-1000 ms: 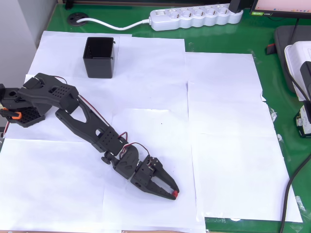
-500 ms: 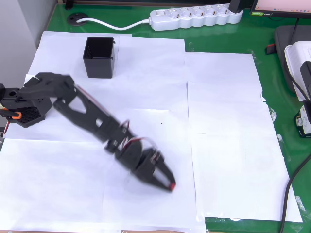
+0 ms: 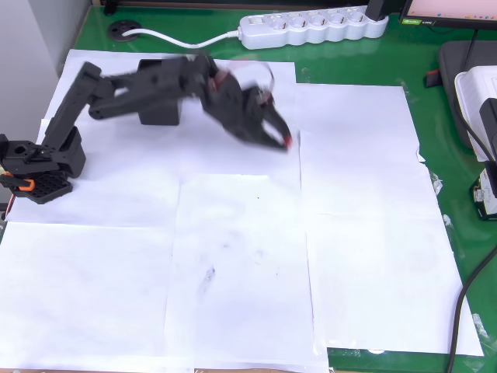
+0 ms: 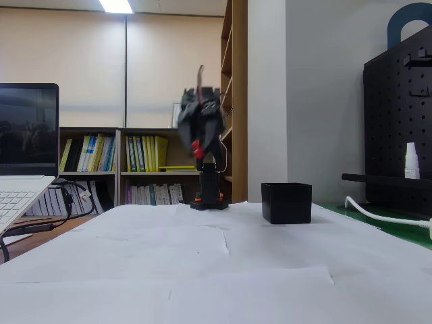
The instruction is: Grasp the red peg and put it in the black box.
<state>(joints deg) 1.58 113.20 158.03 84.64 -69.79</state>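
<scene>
My gripper (image 3: 281, 138) is lifted high above the table and blurred by motion, right of the black box (image 3: 159, 116) in the overhead view. It is shut on the red peg (image 3: 287, 141), a small red spot at the fingertips. The arm's links cross over the top of the box and hide part of it. In the fixed view the gripper (image 4: 196, 150) hangs in the air over the arm's base with the red peg (image 4: 196, 146) in it. There the black box (image 4: 287, 202) stands open-topped on the paper to the right.
White paper sheets (image 3: 349, 233) cover a green mat. The arm's base (image 3: 35, 167) sits at the left edge. A white power strip (image 3: 311, 27) lies along the back, with devices and cables (image 3: 477, 85) at the right edge. A laptop (image 4: 20, 175) stands at the fixed view's left.
The gripper rose from the front of the paper with the red peg and swung up and back toward the black box; the arm has folded upward.
</scene>
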